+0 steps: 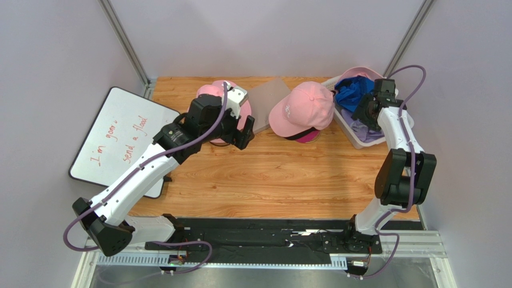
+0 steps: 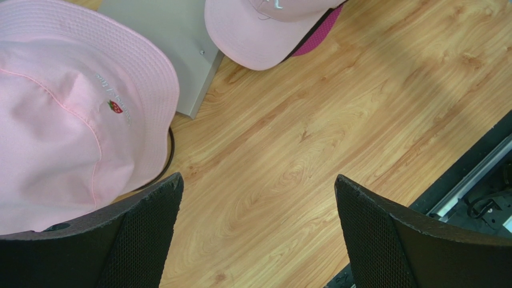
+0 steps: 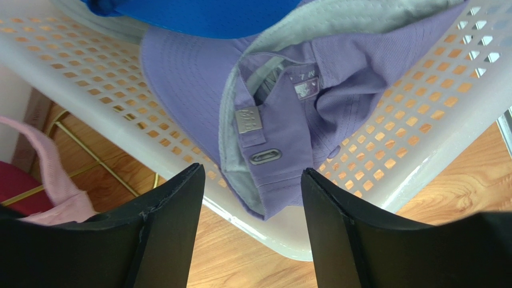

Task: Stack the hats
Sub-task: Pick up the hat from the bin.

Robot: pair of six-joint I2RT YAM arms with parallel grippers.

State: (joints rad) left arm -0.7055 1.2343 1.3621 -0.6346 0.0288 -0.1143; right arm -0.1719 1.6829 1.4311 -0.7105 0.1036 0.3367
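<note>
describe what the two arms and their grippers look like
Both the left arm and right arm have white tubular links joined by chunky black joint housings. A lavender cable loops along each. The left gripper and right gripper have broad black fingers; the left's show a fine mesh texture.

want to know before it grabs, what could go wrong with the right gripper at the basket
1. The right gripper straddles only the strap end of the lavender cap, so a thin grip may slip.
2. The blue cap seems to overlap it and could get dragged out of the basket.
3. The fingers sit close to the mesh rim and might snag it.
</note>
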